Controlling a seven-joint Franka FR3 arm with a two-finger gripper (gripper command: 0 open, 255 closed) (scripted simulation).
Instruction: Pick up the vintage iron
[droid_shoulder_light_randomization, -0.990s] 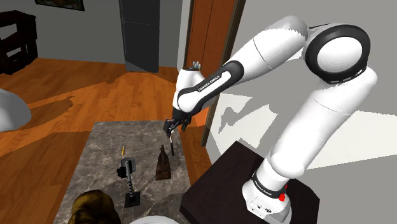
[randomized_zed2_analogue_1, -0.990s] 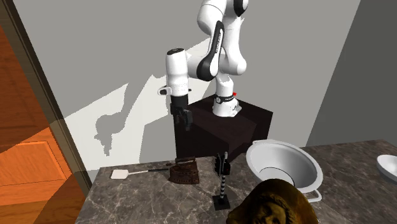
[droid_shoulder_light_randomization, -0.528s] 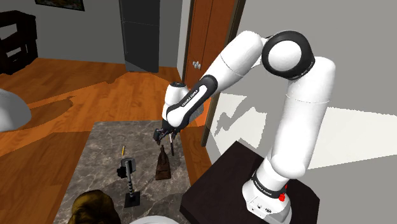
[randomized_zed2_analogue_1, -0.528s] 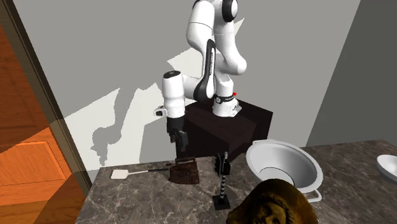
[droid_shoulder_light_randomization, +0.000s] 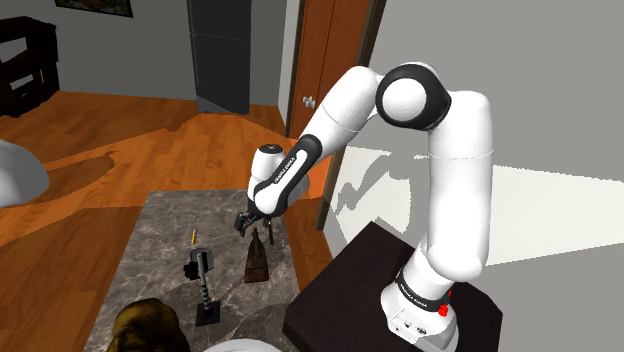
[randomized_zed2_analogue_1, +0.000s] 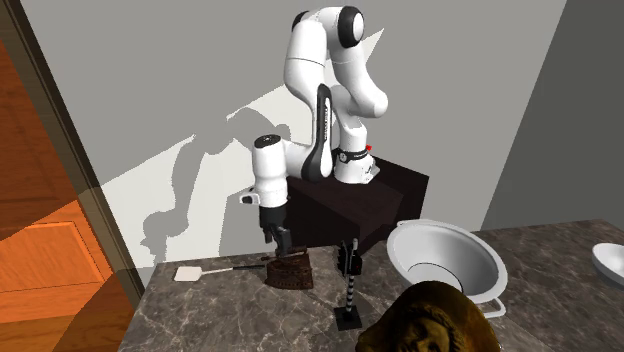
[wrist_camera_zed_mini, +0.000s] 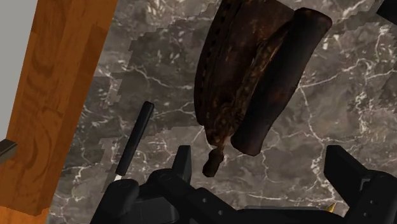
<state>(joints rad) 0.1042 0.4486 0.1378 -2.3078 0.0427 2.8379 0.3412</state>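
Hanging with its two black fingers spread wide apart and nothing between them gripped, the claw (wrist_camera_zed_mini: 264, 168) sits just above the vintage iron (wrist_camera_zed_mini: 254, 83). In the wrist view the iron's narrow end reaches in between the fingers, close to one of them (wrist_camera_zed_mini: 184, 162); I cannot tell whether it touches. The iron is dark rusty brown and rests on the grey marbled desk (wrist_camera_zed_mini: 331, 108). In the shoulder view the claw (droid_shoulder_light_randomization: 252, 225) is right over the iron (droid_shoulder_light_randomization: 256, 260), near the desk's (droid_shoulder_light_randomization: 160, 240) edge towards that view's right. The second exterior view shows the claw (randomized_zed2_analogue_1: 280, 240) pointing down at the iron (randomized_zed2_analogue_1: 288, 272). Just beside the iron lies a flat white tool with a thin dark handle (randomized_zed2_analogue_1: 190, 272). Further off stand a black post on a small base (randomized_zed2_analogue_1: 350, 285), a white bowl (randomized_zed2_analogue_1: 445, 258) and a brown sculpted head (randomized_zed2_analogue_1: 430, 320).
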